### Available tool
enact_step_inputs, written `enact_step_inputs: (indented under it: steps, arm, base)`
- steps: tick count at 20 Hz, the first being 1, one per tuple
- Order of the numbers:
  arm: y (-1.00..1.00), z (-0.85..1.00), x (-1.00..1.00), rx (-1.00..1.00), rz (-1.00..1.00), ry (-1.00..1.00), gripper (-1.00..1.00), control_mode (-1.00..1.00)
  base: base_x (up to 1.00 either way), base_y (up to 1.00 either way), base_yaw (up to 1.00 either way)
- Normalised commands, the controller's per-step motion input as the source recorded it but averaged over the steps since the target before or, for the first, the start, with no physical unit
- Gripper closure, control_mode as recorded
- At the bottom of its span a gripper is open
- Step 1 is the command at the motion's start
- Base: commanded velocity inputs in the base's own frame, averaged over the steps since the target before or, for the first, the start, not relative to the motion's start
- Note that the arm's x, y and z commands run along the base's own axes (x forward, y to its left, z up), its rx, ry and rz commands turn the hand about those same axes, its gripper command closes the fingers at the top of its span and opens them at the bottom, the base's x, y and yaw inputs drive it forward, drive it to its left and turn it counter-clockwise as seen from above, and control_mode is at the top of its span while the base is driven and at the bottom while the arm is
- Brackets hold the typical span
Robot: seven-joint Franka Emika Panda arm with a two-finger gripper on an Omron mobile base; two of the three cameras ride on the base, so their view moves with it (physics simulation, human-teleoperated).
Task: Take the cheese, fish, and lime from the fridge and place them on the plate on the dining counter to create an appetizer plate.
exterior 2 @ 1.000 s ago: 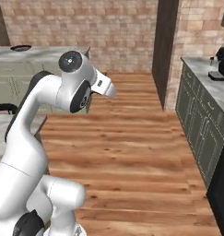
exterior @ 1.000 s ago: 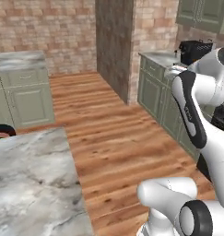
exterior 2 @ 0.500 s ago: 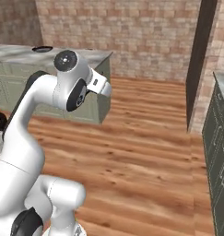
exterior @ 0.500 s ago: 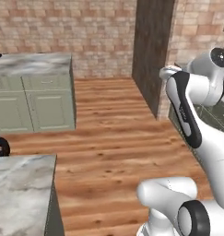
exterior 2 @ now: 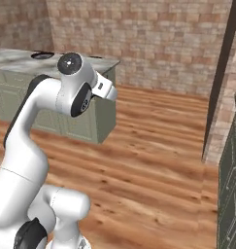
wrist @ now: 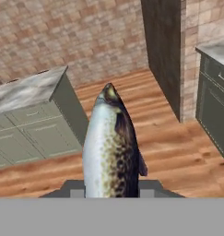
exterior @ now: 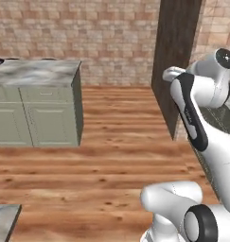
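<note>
Clearly the gripper (wrist: pixel 111 196) is clamped narrowly on the fish (wrist: pixel 111 147), which sticks straight up out of its grasp in the hand view, head end farthest from the hand. It is a plump, speckled fish: its pale silver-white belly faces left, its dark brown, mottled back faces right, and a small dark fin juts from the right flank low down. The snout narrows to a blunt, yellowish-brown tip. Beyond it lies a wooden plank floor (wrist: pixel 168 138), with a sage-green cabinet with a marble top (exterior: pixel 38 101) on the left and a dark pillar (exterior: pixel 175 56) against the brick wall (exterior 2: pixel 153 39) on the far right. In both base views the white arm (exterior 2: pixel 51 116) is folded high over the floor, well apart from the cabinet.
</note>
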Motion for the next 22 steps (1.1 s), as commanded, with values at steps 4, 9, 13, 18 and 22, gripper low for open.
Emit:
enact_step_inputs:
  steps: [4, 9, 13, 18, 22]
  arm:
    - [0.0, 0.0, 0.0, 0.0, 0.0, 0.0, 1.0, 1.0]
    - [0.0, 0.0, 0.0, 0.0, 0.0, 0.0, 1.0, 1.0]
    - [0.0, 0.0, 0.0, 0.0, 0.0, 0.0, 1.0, 1.0]
    - [0.0, 0.0, 0.0, 0.0, 0.0, 0.0, 1.0, 1.0]
    - [0.0, 0.0, 0.0, 0.0, 0.0, 0.0, 1.0, 1.0]
  base:
    - [1.0, -0.35, 0.2]
    - [1.0, -0.65, 0.16]
    - [1.0, -0.69, 0.12]
    - [1.0, -0.64, 0.05]
    - [1.0, -0.46, 0.03]
